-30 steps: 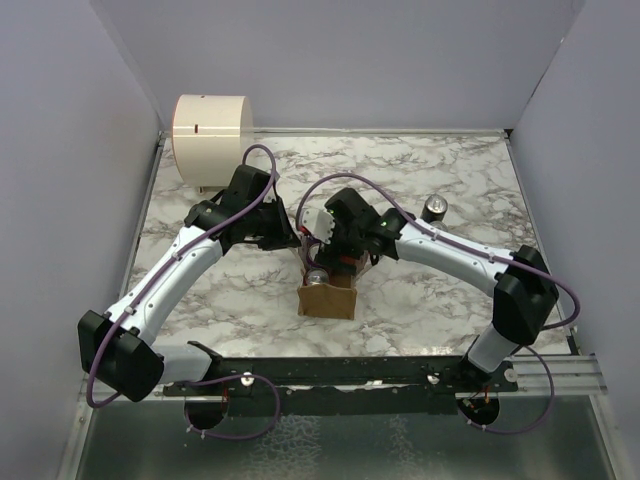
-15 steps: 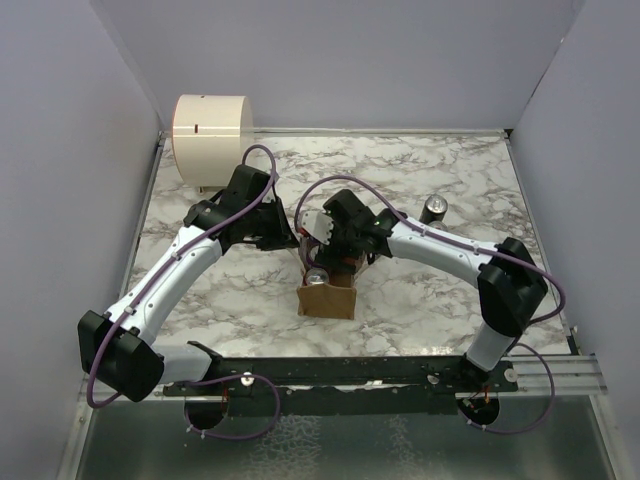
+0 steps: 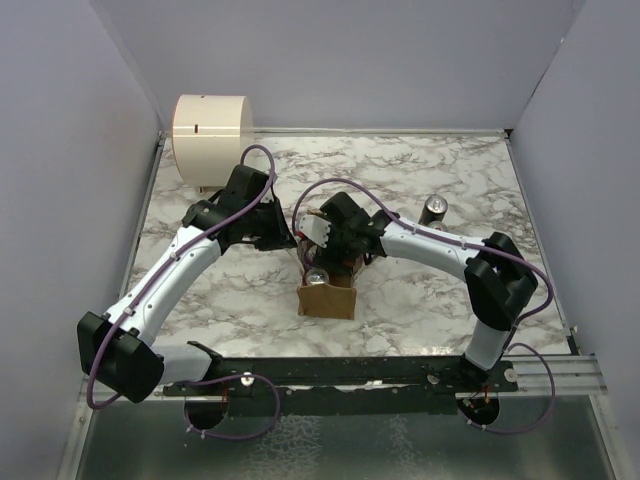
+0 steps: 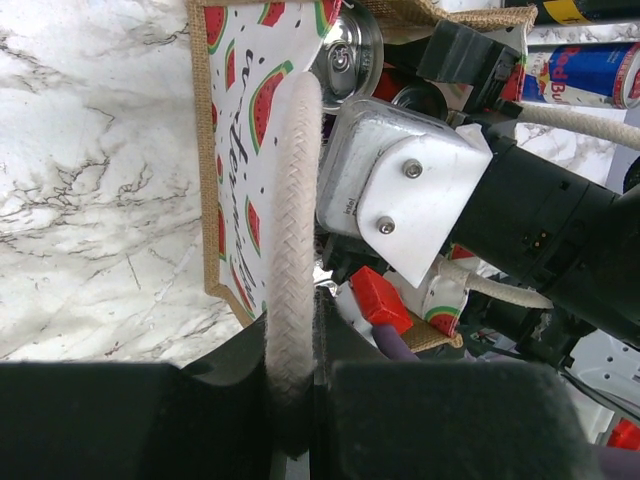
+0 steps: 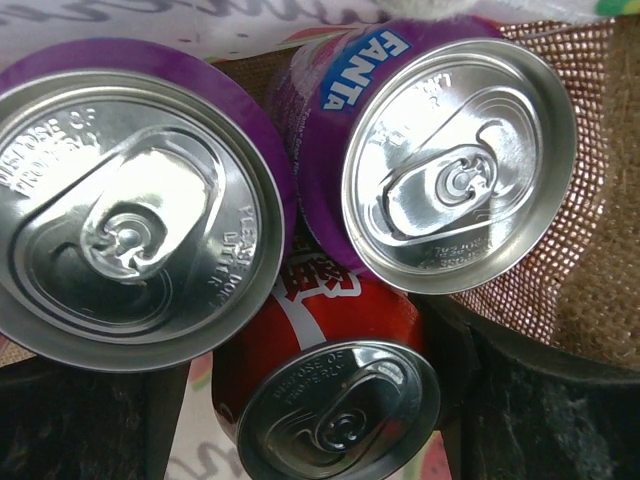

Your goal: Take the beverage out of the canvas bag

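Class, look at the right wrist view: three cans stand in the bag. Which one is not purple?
The red can at the bottom of the view. The left can and the Fanta can above it are both purple.

My bench is basically a little booth: plain pale lavender-grey walls at the back (image 3: 370,60), on the left (image 3: 60,180) and on the right (image 3: 590,150), no windows. The table (image 3: 440,170) has a white marble-look top with grey veins. A cream cylindrical container (image 3: 211,135) sits in the far left corner. A black rail (image 3: 350,372) runs along the near edge, with a dimpled greyish panel (image 3: 350,445) below it. Lighting is soft and even.
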Robot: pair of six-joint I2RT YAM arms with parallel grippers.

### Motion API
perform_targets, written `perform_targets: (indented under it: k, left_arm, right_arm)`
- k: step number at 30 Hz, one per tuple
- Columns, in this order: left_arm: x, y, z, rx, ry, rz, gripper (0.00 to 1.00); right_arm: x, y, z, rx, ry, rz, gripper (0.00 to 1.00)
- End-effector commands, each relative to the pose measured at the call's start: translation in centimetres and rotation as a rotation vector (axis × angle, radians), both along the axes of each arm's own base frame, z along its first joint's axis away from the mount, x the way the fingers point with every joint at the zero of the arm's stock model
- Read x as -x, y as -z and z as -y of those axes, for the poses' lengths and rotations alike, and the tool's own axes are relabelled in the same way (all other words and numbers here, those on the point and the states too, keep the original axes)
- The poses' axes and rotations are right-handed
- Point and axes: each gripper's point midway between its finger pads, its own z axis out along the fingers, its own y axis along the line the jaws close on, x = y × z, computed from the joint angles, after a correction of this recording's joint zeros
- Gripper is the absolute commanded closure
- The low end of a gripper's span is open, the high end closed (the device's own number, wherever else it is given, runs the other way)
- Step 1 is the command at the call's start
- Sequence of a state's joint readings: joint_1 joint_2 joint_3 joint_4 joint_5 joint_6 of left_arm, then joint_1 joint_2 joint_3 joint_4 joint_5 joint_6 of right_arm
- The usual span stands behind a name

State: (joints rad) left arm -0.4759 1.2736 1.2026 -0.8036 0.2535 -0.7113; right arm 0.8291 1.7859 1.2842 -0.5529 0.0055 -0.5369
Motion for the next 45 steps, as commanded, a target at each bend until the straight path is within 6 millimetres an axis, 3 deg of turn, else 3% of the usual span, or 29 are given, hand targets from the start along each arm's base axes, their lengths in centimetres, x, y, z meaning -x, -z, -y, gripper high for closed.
perform_targets:
  k: [1,7,12,20,30,40,45]
  left_arm:
    - [0.3,-0.9,-0.4,0.003,0.004,0.028,1.0]
    - [0.2,-0.9,-0.1,0.016,0.008,0.029,1.0]
    - [0.1,-0.9,-0.1,0.018,0.007,0.029,1.0]
    - [-0.1,-1.1,-0.1,0.017,0.004,0.028,1.0]
    - [-0.4,-1.1,0.2,0.021,0.004,0.02,1.0]
    - [-0.5,-1.1,0.1,0.021,-0.016,0.015,1.0]
    - [-0.3,-0.9,-0.2,0.021,-0.037,0.013,1.0]
  right_arm:
    - [-0.2,0.0,-0.6,-0.029,0.01,-0.021,0.2]
    - [-0.1,-1.0,-0.8,-0.038,0.014,-0.038,0.41]
    - [-0.3,-3.0,-0.7,-0.057,0.035,-0.013,0.52]
    - [-0.3,-7.1,-0.9,-0.115,0.081,0.002,0.66]
    - [1.2,-9.4,-0.4,-0.184,0.205,-0.07,0.79]
    - [2.0,-13.7,-1.5,-0.356,0.369,-0.141,0.97]
    - [2.4,-15.1,-2.4,-0.447,0.491,-0.212,0.98]
